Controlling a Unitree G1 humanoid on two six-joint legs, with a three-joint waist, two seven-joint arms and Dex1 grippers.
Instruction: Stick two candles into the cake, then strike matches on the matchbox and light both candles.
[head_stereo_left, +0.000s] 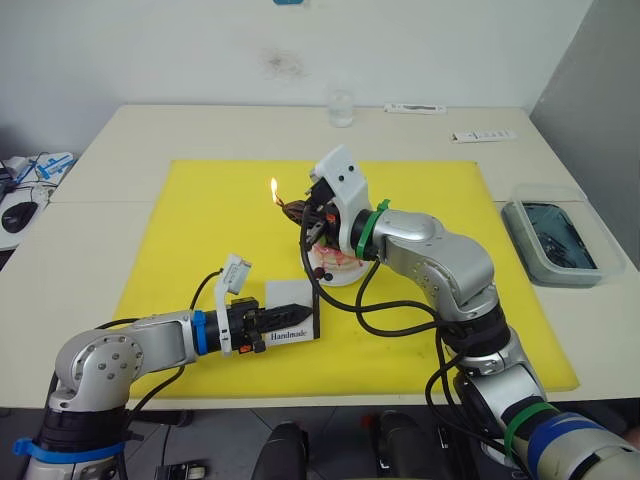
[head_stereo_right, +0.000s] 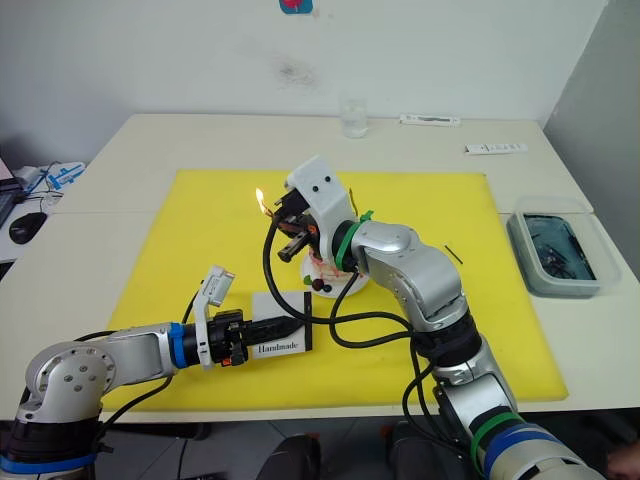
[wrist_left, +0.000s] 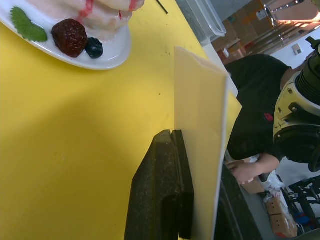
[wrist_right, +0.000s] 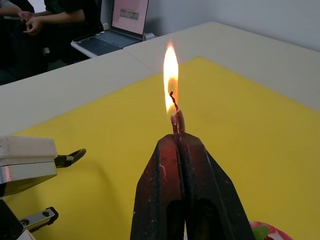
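Your right pincer (wrist_right: 179, 137) is clenched on a match (wrist_right: 176, 120) whose tip burns with a tall flame (wrist_right: 170, 75). In the head views you see it raised over the yellow mat (head_stereo_left: 200, 230), just left of and above the cake (head_stereo_left: 335, 265), with the flame (head_stereo_left: 273, 188) on the far-left side of the pincer.

Your left pincer (wrist_left: 200, 150) is grasping the matchbox (head_stereo_left: 290, 310), one finger (wrist_left: 162, 195) on each flat side. The box stands on its edge on the mat, near and slightly left of the cake, with the "Handmade" print facing you and the dark strip toward the right end.

The cake sits on its white plate (wrist_left: 107, 52) near the mat's middle; the left wrist view shows a green leaf (wrist_left: 27, 25), a red berry (wrist_left: 70, 36) and a dark berry (wrist_left: 93, 47) on the plate. You cannot make out the candles behind the right arm.

On the worktop (head_stereo_left: 100, 170) beyond the mat, a glass (head_stereo_left: 341, 107) stands at the far edge and a grey tray (head_stereo_left: 555, 240) lies to the right. One short dark stick (head_stereo_right: 453, 254) lies on the mat right of the cake.
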